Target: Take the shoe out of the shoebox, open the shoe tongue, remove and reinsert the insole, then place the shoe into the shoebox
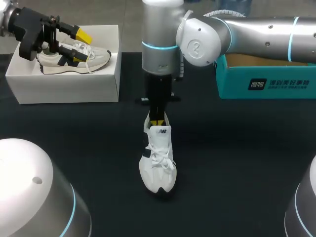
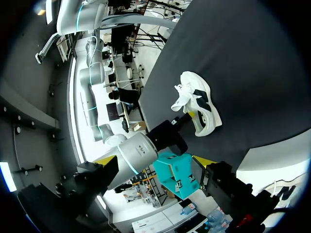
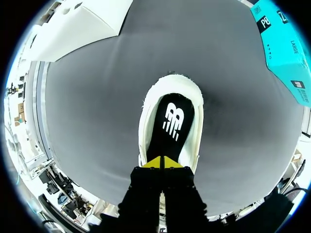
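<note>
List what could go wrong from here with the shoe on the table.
1. The right gripper has its closed tips above the insole at the heel of the shoe, which nothing holds down; the left gripper hangs open over the shoebox. A pull might lift or tip the whole shoe.
2. The laces look tied, so the insole may snag under the tongue.

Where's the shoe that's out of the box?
In the head view, the shoe stands at the middle of the table, with the right gripper at its heel.
</note>
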{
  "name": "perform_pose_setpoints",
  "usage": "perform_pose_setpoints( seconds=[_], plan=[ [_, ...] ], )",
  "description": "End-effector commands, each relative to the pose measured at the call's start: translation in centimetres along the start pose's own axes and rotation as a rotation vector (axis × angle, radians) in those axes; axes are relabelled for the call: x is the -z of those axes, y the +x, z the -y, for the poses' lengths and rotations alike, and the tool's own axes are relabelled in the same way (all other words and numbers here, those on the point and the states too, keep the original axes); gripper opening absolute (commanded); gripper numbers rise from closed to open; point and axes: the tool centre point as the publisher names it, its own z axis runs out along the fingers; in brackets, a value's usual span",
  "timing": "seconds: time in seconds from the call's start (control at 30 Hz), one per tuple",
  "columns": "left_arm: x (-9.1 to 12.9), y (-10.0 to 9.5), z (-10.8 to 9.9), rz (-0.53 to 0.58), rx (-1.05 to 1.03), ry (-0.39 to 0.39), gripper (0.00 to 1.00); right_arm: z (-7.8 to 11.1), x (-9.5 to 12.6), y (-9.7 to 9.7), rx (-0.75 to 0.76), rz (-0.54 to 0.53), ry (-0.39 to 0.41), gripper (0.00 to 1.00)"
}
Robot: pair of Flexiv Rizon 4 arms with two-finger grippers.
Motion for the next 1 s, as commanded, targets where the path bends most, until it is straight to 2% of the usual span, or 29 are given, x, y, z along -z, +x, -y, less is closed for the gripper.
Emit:
perform_pose_setpoints(
  seconds=[0.03,0.3,0.33,0.37,0.4,0.47,0.5,0.53,0.57,1.0],
  plan=[
    [0.0,-0.1,0.0,-0.004,0.0,0.002,1.0,0.0,-1.0,-0.2,-0.007,-0.006,0.001,0.0],
    [0.0,-0.1,0.0,-0.004,0.0,0.002,1.0,0.3,-1.5,-0.1,-0.007,-0.021,0.032,0.0],
    [0.0,-0.1,0.0,-0.004,0.0,0.002,1.0,0.4,-1.5,-0.1,-0.01,-0.021,0.038,0.15],
    [0.0,-0.1,0.0,-0.004,0.0,0.002,1.0,0.5,-1.5,-0.2,-0.011,-0.021,0.041,0.37],
    [0.0,-0.1,0.0,-0.004,0.0,0.002,1.0,0.6,-1.5,-0.2,-0.012,-0.021,0.042,0.45],
    [0.0,-0.1,0.0,-0.004,0.0,0.002,1.0,0.7,-1.4,-0.3,-0.02,-0.02,0.045,0.47],
    [0.0,-0.1,0.0,-0.004,0.0,0.002,1.0,0.8,-1.4,-0.4,-0.021,-0.022,0.046,0.54],
    [0.0,-0.1,0.0,-0.004,0.0,0.002,1.0,0.9,-1.4,-0.4,-0.023,-0.023,0.047,0.8],
    [0.0,-0.1,0.0,-0.004,0.0,0.002,1.0,0.9,-1.5,-0.5,-0.025,-0.023,0.047,1.0],
    [0.0,-0.1,0.0,-0.004,0.0,0.002,1.0,1.3,-2.1,-0.5,-0.029,-0.038,0.057,1.0]
  ],
)
